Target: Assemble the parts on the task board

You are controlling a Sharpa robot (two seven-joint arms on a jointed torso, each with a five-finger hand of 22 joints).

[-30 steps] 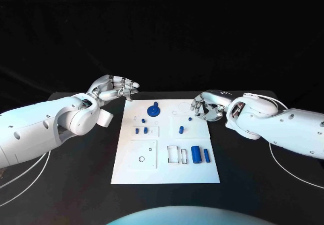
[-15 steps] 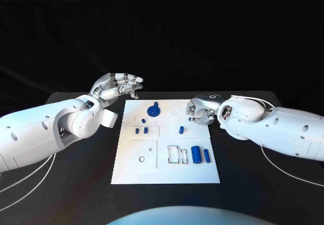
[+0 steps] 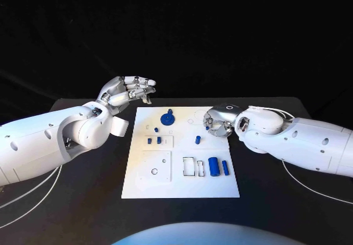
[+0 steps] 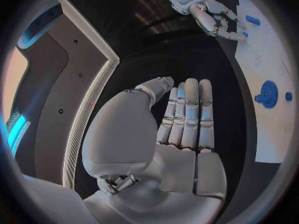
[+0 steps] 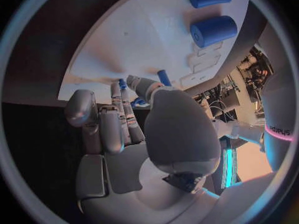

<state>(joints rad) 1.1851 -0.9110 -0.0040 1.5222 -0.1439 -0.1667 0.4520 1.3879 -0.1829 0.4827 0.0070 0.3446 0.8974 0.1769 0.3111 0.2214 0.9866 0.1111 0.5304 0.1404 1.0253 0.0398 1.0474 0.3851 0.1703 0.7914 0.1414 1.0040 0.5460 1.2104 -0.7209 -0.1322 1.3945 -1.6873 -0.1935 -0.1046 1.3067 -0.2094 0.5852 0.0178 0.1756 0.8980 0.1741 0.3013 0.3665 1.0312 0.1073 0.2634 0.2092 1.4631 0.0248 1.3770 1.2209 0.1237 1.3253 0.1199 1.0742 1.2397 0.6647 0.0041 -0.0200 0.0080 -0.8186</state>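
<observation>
Cylinders [image 3: 213, 167] lie lengthwise on the task board [image 3: 181, 184] (left robot hand [image 3: 130, 90] empty, fingers loosely spread).

Black table [image 3: 279, 204], black backdrop [image 3: 221, 46] behind.

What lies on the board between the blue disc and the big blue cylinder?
In the head view, a small blue peg stands on the board between the disc and the cylinder, with outlined slots nearer the cylinder.

Robot lab: black-draped table [image 3: 88, 204], white task board [image 3: 184, 186], cabling and equipment behind
</observation>
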